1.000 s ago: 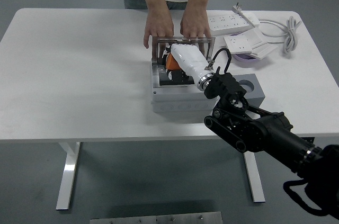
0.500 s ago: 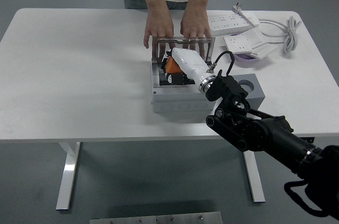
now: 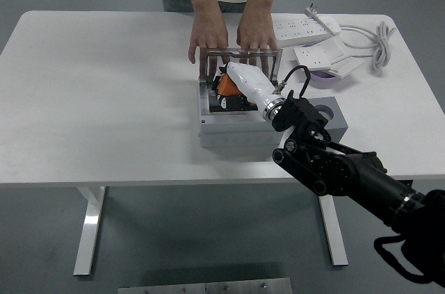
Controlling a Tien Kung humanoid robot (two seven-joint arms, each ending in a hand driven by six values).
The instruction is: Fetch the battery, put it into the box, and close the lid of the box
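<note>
The right hand (image 3: 245, 80) was inside the open grey box (image 3: 229, 128) near the table's (image 3: 104, 99) front edge, fingers closed on the orange battery (image 3: 225, 84). A person's hands (image 3: 208, 33) held the upright lid (image 3: 240, 60) at its far side.

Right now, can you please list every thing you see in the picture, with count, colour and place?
table: 1, white, across the view
box: 1, grey, table centre, lid upright
orange item: 1, inside the box
grey block: 1, right of the box
power strips: about 3, white, far right
cable: 1, white, far right
person's hands: 2, on the lid
right hand: 1, white, reaching into the box
</note>
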